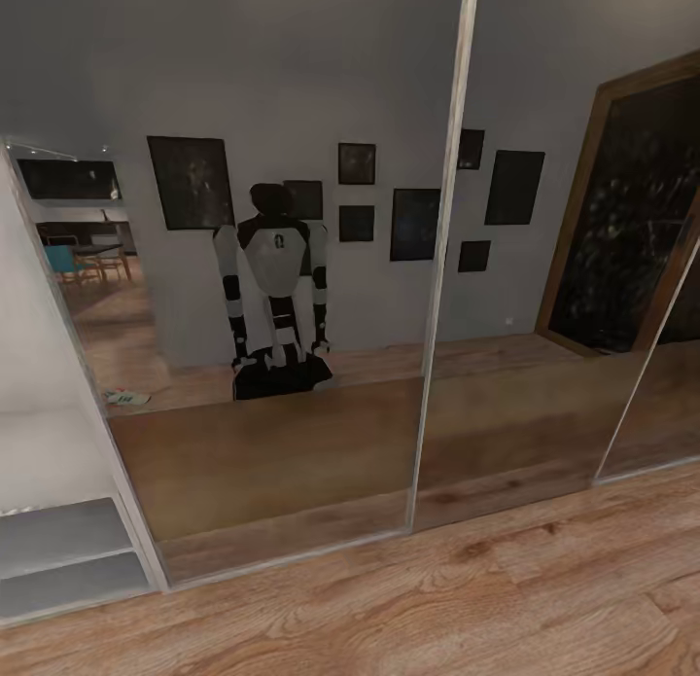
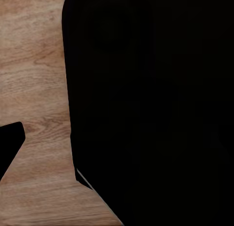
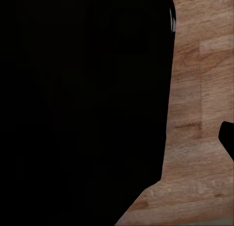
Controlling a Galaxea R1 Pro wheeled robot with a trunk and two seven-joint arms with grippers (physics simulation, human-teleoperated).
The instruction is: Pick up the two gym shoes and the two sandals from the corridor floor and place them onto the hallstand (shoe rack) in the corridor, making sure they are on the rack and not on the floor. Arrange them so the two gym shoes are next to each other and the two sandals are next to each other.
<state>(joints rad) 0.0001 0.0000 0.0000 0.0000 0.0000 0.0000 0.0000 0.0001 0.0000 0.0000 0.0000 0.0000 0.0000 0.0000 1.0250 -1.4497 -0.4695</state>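
Glossy mirror panels (image 1: 292, 365) reflect possibly a striped gym shoe (image 1: 127, 398).

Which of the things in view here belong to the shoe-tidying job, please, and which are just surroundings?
Job:
- cream-white green-striped gym shoe, reflected in the mirror
- light-brown wood-plank corridor floor
- pale grey low shelves

Surroundings:
- mirrored sliding doors
- dark framed wall pictures

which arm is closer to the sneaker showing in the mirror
Left. In the mirror, the left arm hangs on the side of the gym shoe; the right arm hangs beyond the trunk, farther away.
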